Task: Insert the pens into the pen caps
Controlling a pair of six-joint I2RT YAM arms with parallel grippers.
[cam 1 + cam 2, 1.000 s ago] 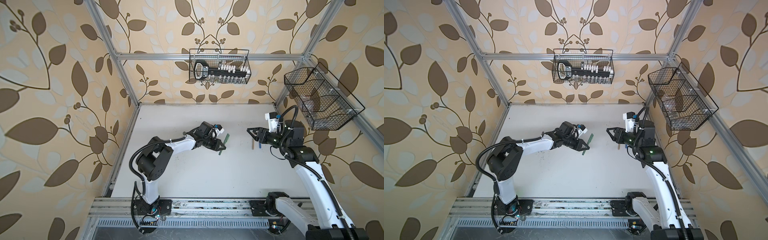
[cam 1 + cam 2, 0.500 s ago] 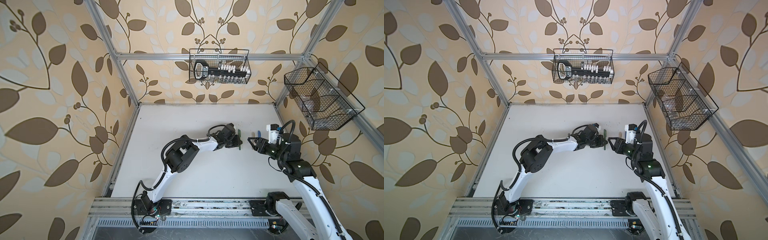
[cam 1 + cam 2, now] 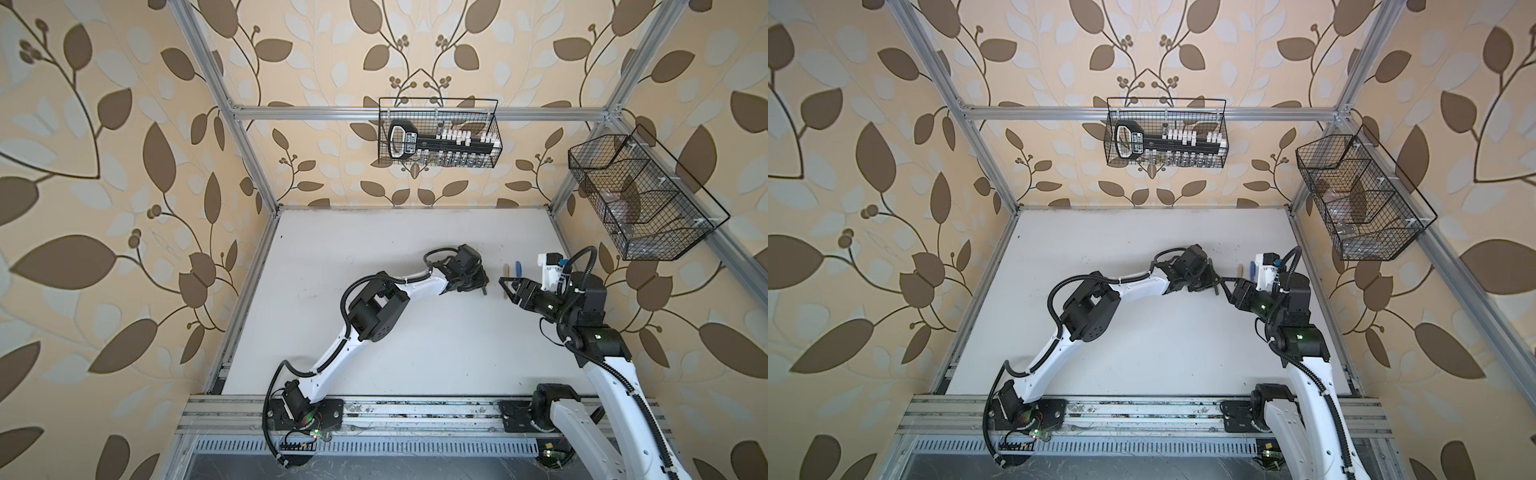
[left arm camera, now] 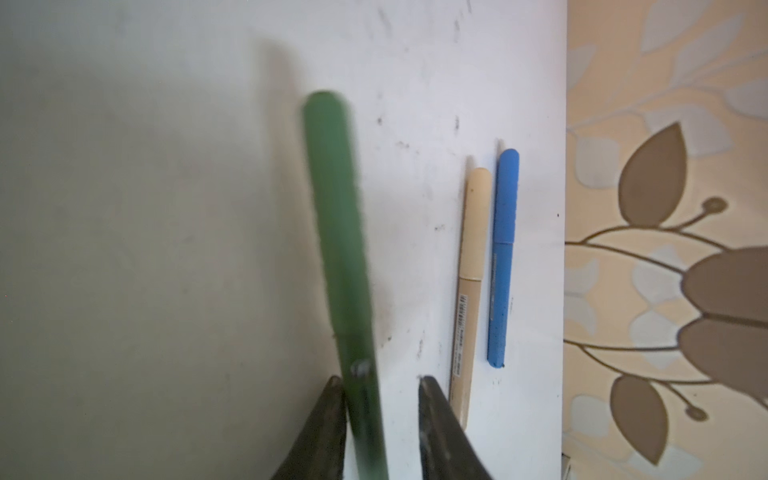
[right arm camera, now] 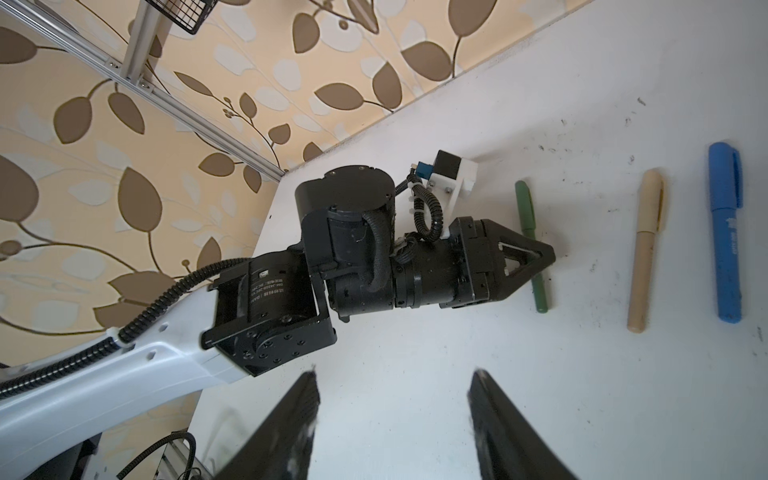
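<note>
**Item 1. Green pen** (image 5: 539,291): lies flat along the table (image 3: 374,257), right of centre in both top views. Green cap (image 5: 524,199) on. Its mid-length sits between the jaws of the left gripper (image 4: 380,382).

**Item 2. Left gripper:** jaws narrowly parted, wider than the pen. In the left wrist view the barrel touches one finger (image 4: 332,403), and a clear gap separates it from the other. Not clamped.

**Item 3. Tan pen** (image 5: 640,282): on the table, at a slight angle to the green pen and apart from it, on the right arm's side. Tan cap (image 5: 650,199) on.

**Item 4. Blue pen** (image 5: 729,274): just beside the tan pen, parallel, not touching, set slightly further back. Blue cap (image 5: 725,178) on.

**Item 5. Right gripper** (image 5: 392,382): jaws wide, nothing between them. It points toward the left gripper. In the top left view its tip is near the tan pen's middle; in the top right view, near the left gripper.

**Item 6. Back basket** (image 3: 438,133): wire, on the rear wall, holding a black item with white parts.

**Item 7. Side basket** (image 3: 640,199): wire, on the right wall. Contents unclear.
</note>
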